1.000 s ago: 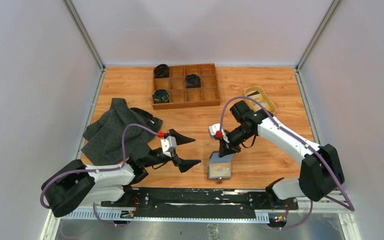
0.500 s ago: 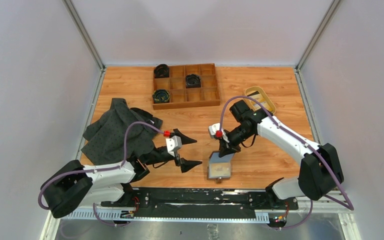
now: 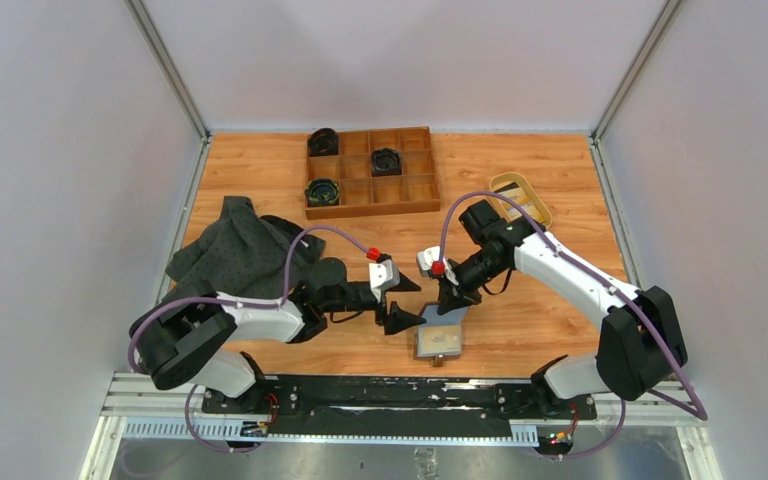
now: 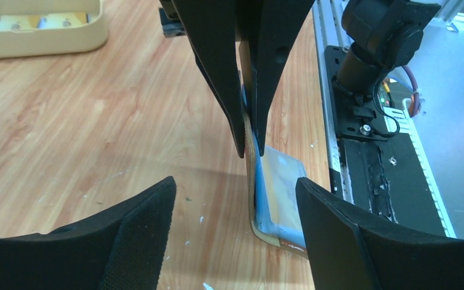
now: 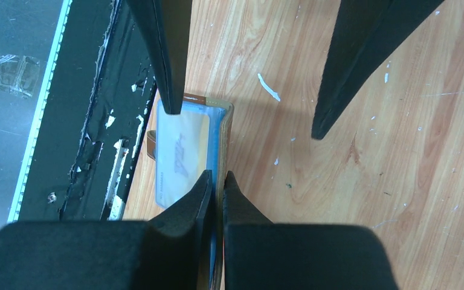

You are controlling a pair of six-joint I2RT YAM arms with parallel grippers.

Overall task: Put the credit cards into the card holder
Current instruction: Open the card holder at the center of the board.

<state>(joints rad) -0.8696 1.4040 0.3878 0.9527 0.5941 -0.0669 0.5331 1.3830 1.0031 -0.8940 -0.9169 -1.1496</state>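
Two hands meet over the small brown leather card holder (image 3: 439, 340), which lies open on the wooden table (image 3: 560, 160) near its front edge: the right hand (image 3: 452, 298) is pinched shut on the flap it holds upright, while the left hand (image 3: 406, 304) stands with fingers apart just beside that flap, gripping nothing. The thin plastic credit cards (image 3: 523, 203) lie well apart, in the tan oval dish (image 3: 500, 181) at the far right. If the left hand nudges the raised flap, it could slip from that thin pinch and fold shut, or the holder could skid. A crumpled grey cloth (image 3: 235, 260) and a brown wooden compartment tray (image 3: 372, 208) sit off to the side; the right arm (image 3: 570, 270) itself lies between holder and dish.
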